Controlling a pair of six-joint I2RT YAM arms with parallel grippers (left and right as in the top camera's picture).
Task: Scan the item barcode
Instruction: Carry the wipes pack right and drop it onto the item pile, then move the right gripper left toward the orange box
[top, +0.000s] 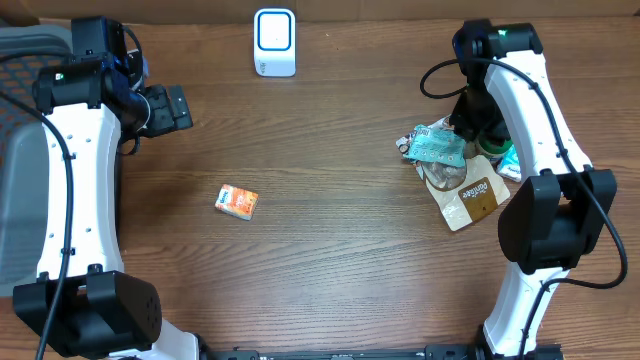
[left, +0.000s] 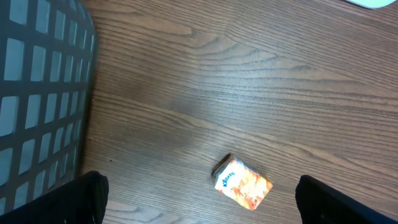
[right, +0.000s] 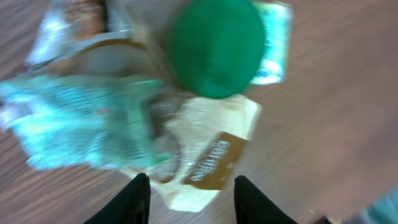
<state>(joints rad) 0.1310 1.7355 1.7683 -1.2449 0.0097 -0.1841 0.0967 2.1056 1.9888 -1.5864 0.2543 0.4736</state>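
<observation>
A small orange Kleenex tissue pack (top: 237, 202) (left: 243, 183) lies flat on the wood table, left of centre. My left gripper (top: 168, 108) (left: 202, 208) hangs wide open above and behind it, with nothing between its fingers. A white barcode scanner (top: 274, 42) stands at the table's back edge. My right gripper (top: 470, 120) (right: 193, 199) hovers over a pile at the right. In that pile are a teal plastic packet (top: 437, 146) (right: 74, 118), a green round item (right: 216, 46) and a brown-and-white pouch (top: 470, 198) (right: 214, 155). Its jaws stand apart and hold nothing.
A grey mesh basket (top: 20, 150) (left: 37, 93) sits at the table's left edge beside the left arm. A clear packet (top: 412, 140) lies at the pile's left side. Bare wood (top: 340, 230) stretches between the tissue pack and the pile.
</observation>
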